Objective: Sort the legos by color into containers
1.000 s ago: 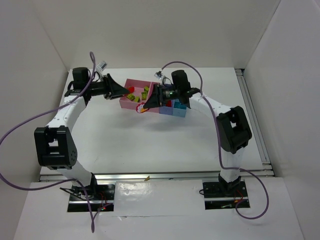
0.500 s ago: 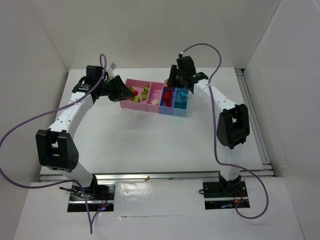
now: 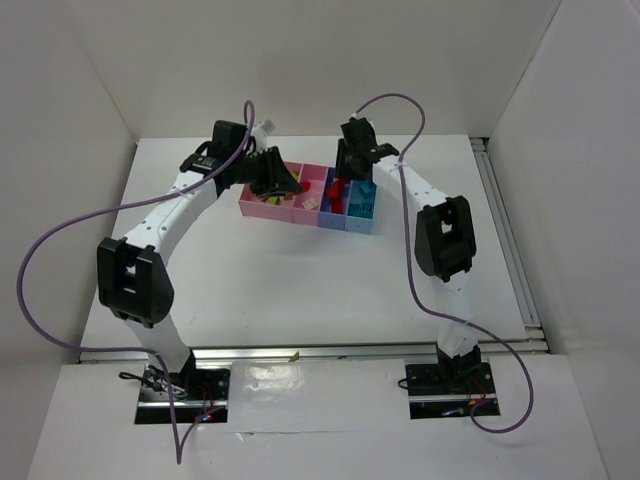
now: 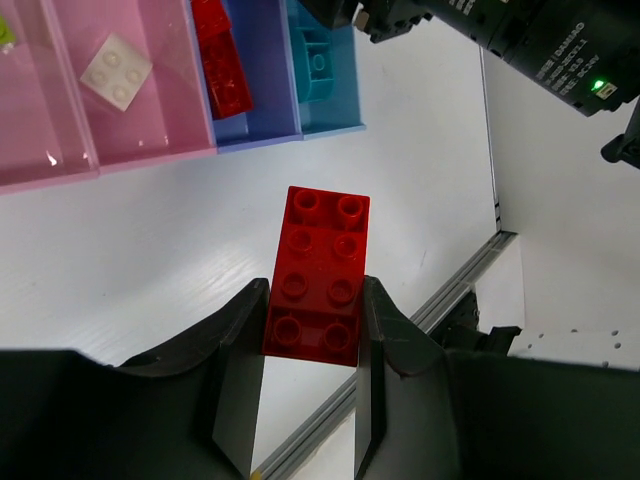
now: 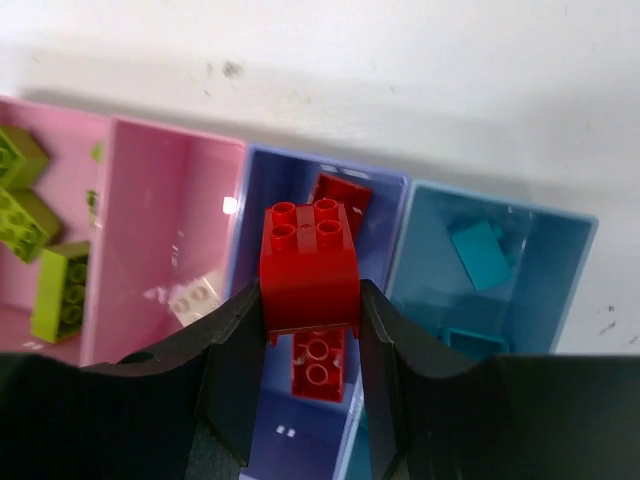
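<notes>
The containers are a row of four joined bins (image 3: 262, 207): two pink, one periwinkle, one light blue. My left gripper (image 3: 277, 182) hangs over the left pink bin, shut on a red two-by-four lego (image 4: 320, 275), with bare table under it in the left wrist view. My right gripper (image 3: 340, 185) is shut on a red arched lego (image 5: 308, 262), above the periwinkle bin (image 5: 275, 420). That bin holds two red legos (image 5: 318, 365). Lime green legos (image 5: 20, 210) lie in the far pink bin, a white one (image 5: 195, 297) in the second, cyan ones (image 5: 480, 250) in the light blue.
An aluminium rail (image 3: 505, 240) runs along the table's right edge and another (image 3: 300, 352) along the front. White walls close in the back and sides. The right arm's wrist (image 4: 540, 40) shows close beside the light blue bin.
My left arm has swung right, from left of the bins to over the left pink bin. My right gripper has moved from the pink bins back to over the periwinkle bin.
</notes>
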